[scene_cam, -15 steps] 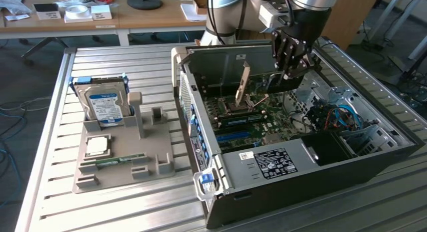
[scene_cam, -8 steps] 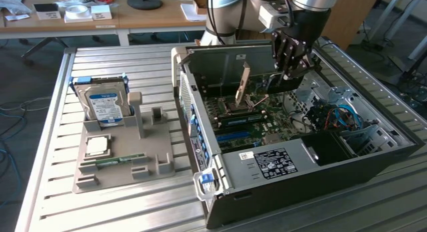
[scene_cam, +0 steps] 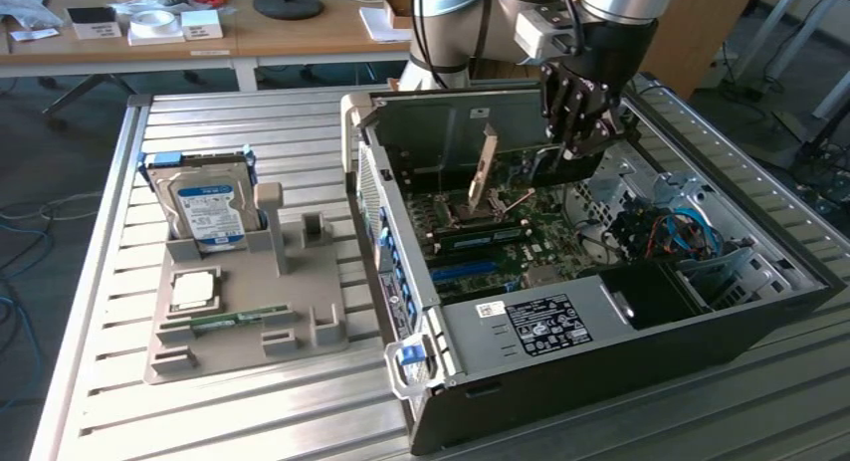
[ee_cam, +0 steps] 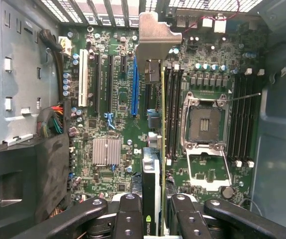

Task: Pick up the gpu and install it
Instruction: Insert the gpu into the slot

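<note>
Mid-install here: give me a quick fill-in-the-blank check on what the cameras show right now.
1. The gripper is ____ on the gpu.
2. The gpu is held over the motherboard inside the ____ computer case.
3. The long slot beside the gpu is coloured ____.
4. On the grey tray, the hard drive stands ____.
Missing words: shut; open; blue; upright.
</note>
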Robot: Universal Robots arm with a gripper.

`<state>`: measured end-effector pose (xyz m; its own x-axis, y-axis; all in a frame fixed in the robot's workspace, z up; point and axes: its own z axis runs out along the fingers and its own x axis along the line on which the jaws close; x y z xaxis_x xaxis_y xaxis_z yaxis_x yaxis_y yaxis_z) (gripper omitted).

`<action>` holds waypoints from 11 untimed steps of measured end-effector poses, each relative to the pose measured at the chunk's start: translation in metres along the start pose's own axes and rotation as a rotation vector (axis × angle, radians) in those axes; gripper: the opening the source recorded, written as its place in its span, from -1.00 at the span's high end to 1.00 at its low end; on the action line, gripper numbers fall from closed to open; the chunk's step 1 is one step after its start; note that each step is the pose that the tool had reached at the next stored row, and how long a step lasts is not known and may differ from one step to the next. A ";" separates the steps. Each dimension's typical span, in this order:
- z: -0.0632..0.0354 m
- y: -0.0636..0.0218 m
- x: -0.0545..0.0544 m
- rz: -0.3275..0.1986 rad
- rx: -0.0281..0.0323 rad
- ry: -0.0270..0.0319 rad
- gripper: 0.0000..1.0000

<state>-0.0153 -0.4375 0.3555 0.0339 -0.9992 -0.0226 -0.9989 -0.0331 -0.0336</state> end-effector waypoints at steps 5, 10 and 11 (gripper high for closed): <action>0.0003 0.0000 0.000 0.000 0.0000 -0.0001 0.47; 0.0038 0.0002 0.000 0.000 0.0000 -0.0001 0.47; 0.0047 0.0004 0.000 0.000 0.0000 -0.0002 0.47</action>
<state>-0.0156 -0.4375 0.3508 0.0339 -0.9992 -0.0228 -0.9989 -0.0331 -0.0336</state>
